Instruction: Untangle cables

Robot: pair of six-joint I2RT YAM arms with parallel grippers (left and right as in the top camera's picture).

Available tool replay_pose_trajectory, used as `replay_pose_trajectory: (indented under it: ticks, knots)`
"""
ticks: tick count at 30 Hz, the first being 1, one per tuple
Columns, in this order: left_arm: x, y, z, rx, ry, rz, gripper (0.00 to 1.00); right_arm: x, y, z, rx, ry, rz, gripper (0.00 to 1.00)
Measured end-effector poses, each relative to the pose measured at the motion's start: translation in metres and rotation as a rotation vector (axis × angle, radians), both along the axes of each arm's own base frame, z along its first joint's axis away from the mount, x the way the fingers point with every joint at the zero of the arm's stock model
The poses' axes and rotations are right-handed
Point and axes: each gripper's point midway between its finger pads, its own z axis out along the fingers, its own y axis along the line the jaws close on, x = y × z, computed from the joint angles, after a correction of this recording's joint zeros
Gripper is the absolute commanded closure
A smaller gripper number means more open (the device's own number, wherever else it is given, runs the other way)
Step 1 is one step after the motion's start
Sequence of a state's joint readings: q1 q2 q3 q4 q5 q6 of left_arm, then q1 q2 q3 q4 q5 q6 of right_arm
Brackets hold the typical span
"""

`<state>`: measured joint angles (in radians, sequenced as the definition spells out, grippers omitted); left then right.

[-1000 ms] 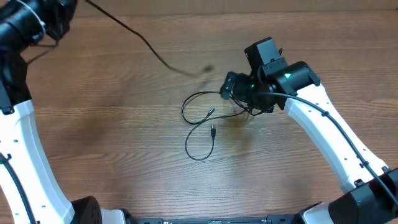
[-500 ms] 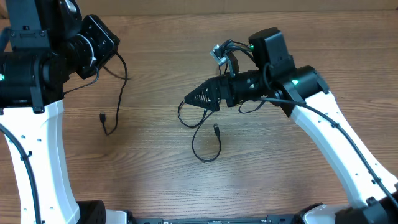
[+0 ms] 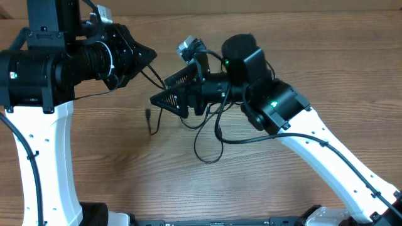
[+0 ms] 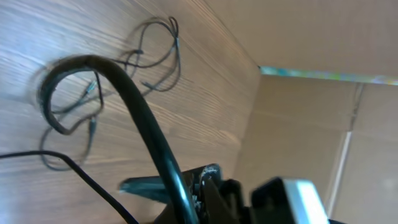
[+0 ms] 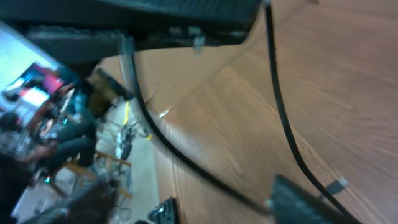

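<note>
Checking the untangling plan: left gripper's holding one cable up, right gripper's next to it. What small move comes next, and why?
Probably close the right gripper on the hanging cable. Its fingers stand apart and seem to straddle that strand just below the shut left gripper, while the other cables lie looped on the table.

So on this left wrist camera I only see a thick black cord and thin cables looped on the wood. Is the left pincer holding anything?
Observer: Yes. Overhead, the left pincer is shut on one thin cable, whose plug end sits apart from the loops.
Operator: Where's the other arm?
Observer: The right pincer points at the left one, close by, with its fingers spread apart.
Operator: And those loops?
Observer: The other cables lie on the table, partly under the right arm.
</note>
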<state>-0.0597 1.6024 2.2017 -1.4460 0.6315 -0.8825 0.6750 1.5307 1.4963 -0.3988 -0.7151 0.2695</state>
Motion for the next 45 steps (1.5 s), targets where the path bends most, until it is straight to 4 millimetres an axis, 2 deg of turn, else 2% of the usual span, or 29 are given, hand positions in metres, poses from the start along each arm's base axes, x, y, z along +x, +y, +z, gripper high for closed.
replay_pose_trajectory:
  ticks: [3,4,6,8,9,10,14,16,17,21,28,31,33,35,42,45]
  knots:
    - [-0.002,-0.005,0.003,-0.038,0.016,-0.008,0.96,0.001,0.002,-0.002,-0.014,-0.007,-0.026,0.36]
    - [-0.003,-0.005,0.003,-0.046,0.020,-0.009,0.96,0.003,0.002,-0.003,-0.016,-0.008,-0.033,0.53]
    - [-0.004,-0.008,0.005,-0.061,0.025,-0.016,0.96,0.006,0.001,-0.003,-0.021,-0.013,-0.049,0.71]
    - [-0.005,-0.008,0.005,-0.065,0.027,-0.017,0.95,0.006,0.001,-0.004,-0.024,-0.006,-0.055,0.77]
    - [-0.004,-0.008,0.005,-0.065,0.027,-0.016,0.96,0.007,0.001,-0.004,-0.024,-0.005,-0.058,0.89]
    - [-0.004,-0.008,0.005,-0.064,0.029,-0.013,0.95,0.006,0.001,-0.005,-0.028,0.004,-0.060,0.96]
    - [0.001,0.001,-0.001,-0.016,0.028,0.036,0.96,0.003,-0.002,-0.014,-0.054,0.069,-0.069,0.96]
    - [0.005,0.011,-0.006,0.033,0.026,0.080,0.76,0.002,-0.003,-0.017,-0.059,0.110,-0.079,0.96]
    - [0.007,0.016,-0.009,0.063,0.025,0.102,0.74,0.002,-0.003,-0.018,-0.061,0.130,-0.085,0.96]
    - [0.005,0.031,-0.021,0.145,0.058,0.155,0.71,0.001,-0.004,-0.020,-0.060,0.194,-0.104,0.96]
    - [-0.005,0.036,-0.031,0.180,0.116,0.170,0.63,0.001,-0.004,-0.020,-0.055,0.216,-0.112,0.96]
    - [-0.007,0.031,-0.030,0.155,0.119,0.149,0.65,0.002,-0.003,-0.018,-0.047,0.209,-0.112,0.96]
    - [-0.009,0.026,-0.028,0.131,0.125,0.127,0.74,0.004,-0.002,-0.014,-0.032,0.195,-0.112,0.96]
    - [-0.013,0.025,-0.030,0.125,0.145,0.118,0.77,0.006,0.000,-0.009,-0.015,0.177,-0.111,0.96]
    - [-0.018,0.003,-0.039,0.127,0.184,0.046,0.74,0.007,0.001,-0.005,0.002,0.181,-0.118,0.96]
    - [-0.013,-0.001,-0.047,0.131,0.209,0.036,0.79,0.007,0.001,-0.005,0.003,0.186,-0.118,0.96]
